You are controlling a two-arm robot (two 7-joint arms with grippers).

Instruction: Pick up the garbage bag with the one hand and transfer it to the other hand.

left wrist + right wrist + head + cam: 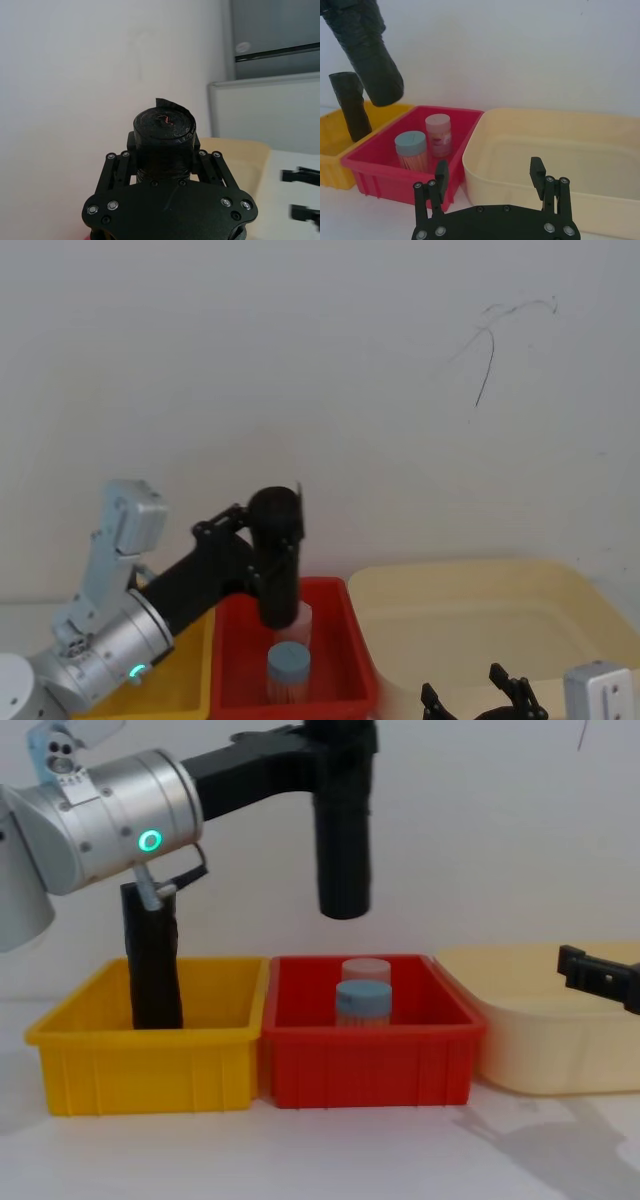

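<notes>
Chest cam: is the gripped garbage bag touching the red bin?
No, the garbage bag hangs in the air above the red bin, with the left gripper jaws shut on its upper end.

Plain white wall (pixel 250 340), thin dark scribble mark (pixel 491 355) upper right, white tabletop (pixel 330 1150), grey framed panel (pixel 275 35)

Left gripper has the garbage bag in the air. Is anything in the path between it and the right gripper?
Nothing visible. The left gripper holds the garbage bag above the red bin, higher than the jars in it. The right gripper is open, lower, by the cream tub, with open air between.
</notes>
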